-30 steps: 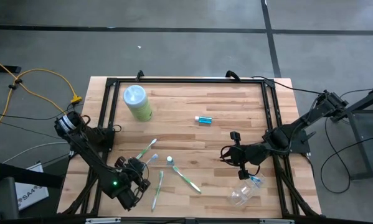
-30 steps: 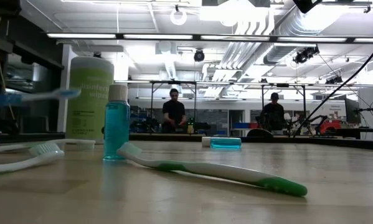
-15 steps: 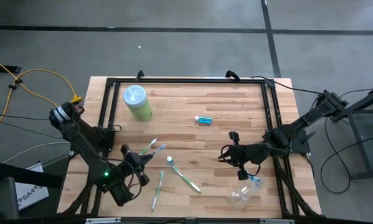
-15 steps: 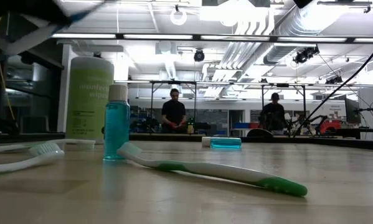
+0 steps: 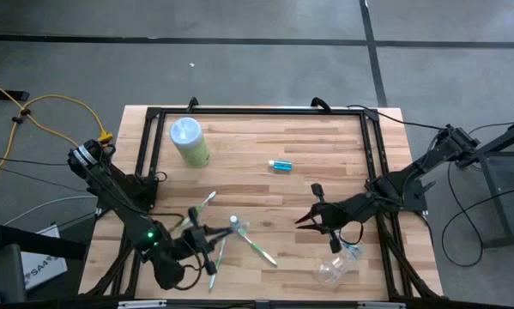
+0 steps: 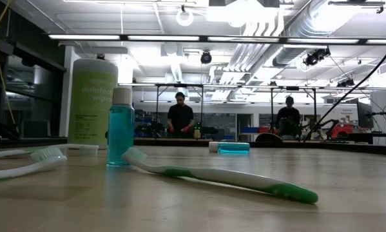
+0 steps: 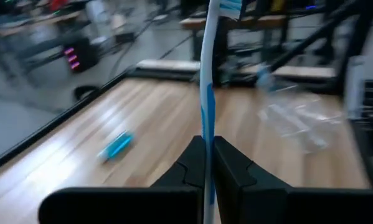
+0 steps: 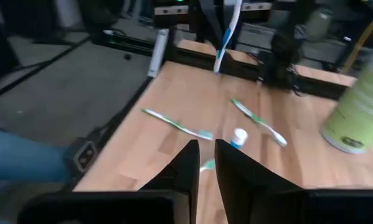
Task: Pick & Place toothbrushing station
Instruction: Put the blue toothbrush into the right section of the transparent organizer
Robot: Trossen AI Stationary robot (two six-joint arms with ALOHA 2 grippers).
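My left gripper [image 5: 210, 234] is near the table's front left, shut on a blue-and-white toothbrush [image 7: 206, 81], which also shows in the right wrist view [image 8: 226, 34]. Three green-and-white toothbrushes lie flat on the table [image 5: 202, 204] [image 5: 215, 262] [image 5: 257, 247]. A small blue bottle with a white cap [image 5: 233, 221] stands among them. The small blue tube [image 5: 280, 165] lies mid-table. The clear cup [image 5: 334, 268] lies on its side at the front right. My right gripper [image 5: 302, 221] hovers left of the cup, empty, its fingers a narrow gap apart [image 8: 206, 155]. My left gripper pinches the toothbrush's handle [image 7: 206, 134] between its two fingers. The brush runs out past the fingertips, with its bristle head [image 7: 228, 5] at the far end. It is lifted clear of the table.
A pale-green canister with a light-blue lid [image 5: 188, 142] stands at the far left. A black frame [image 5: 257, 112] runs along the table's edges. Bare wood lies between the tube and the brushes. People stand at benches in the room beyond [image 6: 180, 116].
My left gripper has lifted the blue-and-white toothbrush off the table and out of the low view. It has swung toward the table's right, so it now points at the right arm. My right gripper has turned a little and shifted slightly toward the near edge.
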